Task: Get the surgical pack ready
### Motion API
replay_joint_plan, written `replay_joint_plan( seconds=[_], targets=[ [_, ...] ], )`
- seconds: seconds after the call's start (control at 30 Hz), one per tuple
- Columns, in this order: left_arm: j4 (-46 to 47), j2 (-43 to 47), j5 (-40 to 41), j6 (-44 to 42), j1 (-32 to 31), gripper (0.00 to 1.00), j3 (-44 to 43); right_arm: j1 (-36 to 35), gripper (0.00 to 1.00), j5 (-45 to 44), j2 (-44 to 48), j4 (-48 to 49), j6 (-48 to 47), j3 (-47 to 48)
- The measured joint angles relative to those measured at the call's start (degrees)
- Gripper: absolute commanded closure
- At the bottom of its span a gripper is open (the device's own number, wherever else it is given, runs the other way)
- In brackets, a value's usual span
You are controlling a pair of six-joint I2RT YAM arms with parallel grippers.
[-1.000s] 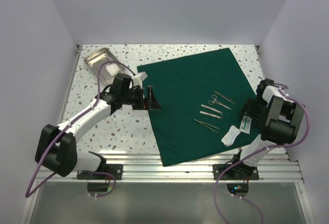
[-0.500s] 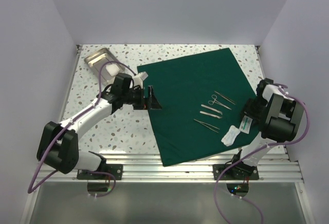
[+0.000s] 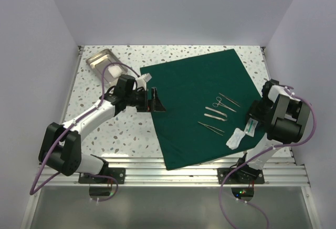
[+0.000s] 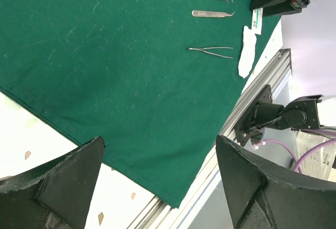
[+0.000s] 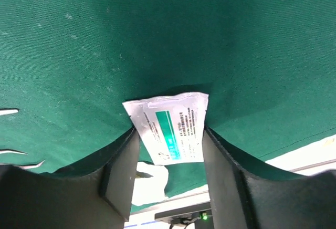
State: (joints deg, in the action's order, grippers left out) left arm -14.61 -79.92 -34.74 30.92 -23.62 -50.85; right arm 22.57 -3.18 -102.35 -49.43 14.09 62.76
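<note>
Green surgical pack [image 3: 199, 97] spread flat on the table [image 3: 126, 134], instruments on it.
Only the right wrist view shows the right gripper [image 5: 169, 150] with its jaws closing on a white printed packet [image 5: 170, 126] over the pack's near-right corner. Only the overhead view shows the steel tray [image 3: 98, 60], far left. The left gripper [image 3: 156, 101] reaches out over the pack's left edge, jaws wide apart.

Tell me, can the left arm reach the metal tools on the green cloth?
Probably yes. The left gripper is open at the left edge of the green cloth, and only bare cloth lies between it and the metal tools. Nothing blocks the way.
</note>
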Motion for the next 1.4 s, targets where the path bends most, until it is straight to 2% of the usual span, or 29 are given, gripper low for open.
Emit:
replay_joint_plan(
  seconds=[0.13, 0.5, 0.77, 0.9, 1.1, 1.4],
  targets=[
    [0.0, 0.0, -0.2, 0.0, 0.0, 0.1, 0.1, 0.0, 0.56, -0.2, 0.0, -0.1, 0.2, 0.4],
    [0.4, 0.0, -1.6, 0.1, 0.1, 0.08, 0.4, 0.0, 0.58, -3.3, 1.0, -1.1, 0.3, 6.2],
    [4.0, 0.0, -4.7, 3.0, 0.1, 0.06, 1.7, -1.8, 0.58, -0.2, 4.1, -3.5, 3.2, 9.9],
    [7.7, -0.1, -6.4, 6.5, -0.1, 0.07, 2.0, -8.3, 0.59, 2.3, 4.7, -5.4, 5.4, 13.6],
    [15.4, -2.0, -6.9, 12.1, -3.1, 0.12, 1.7, -21.7, 0.6, 8.8, 7.3, -6.5, 9.8, 18.1],
    [16.8, -6.4, -3.0, 15.1, -8.0, 0.09, -6.1, -36.2, 0.6, 18.1, 11.5, -4.2, 18.5, 18.7]
  ],
)
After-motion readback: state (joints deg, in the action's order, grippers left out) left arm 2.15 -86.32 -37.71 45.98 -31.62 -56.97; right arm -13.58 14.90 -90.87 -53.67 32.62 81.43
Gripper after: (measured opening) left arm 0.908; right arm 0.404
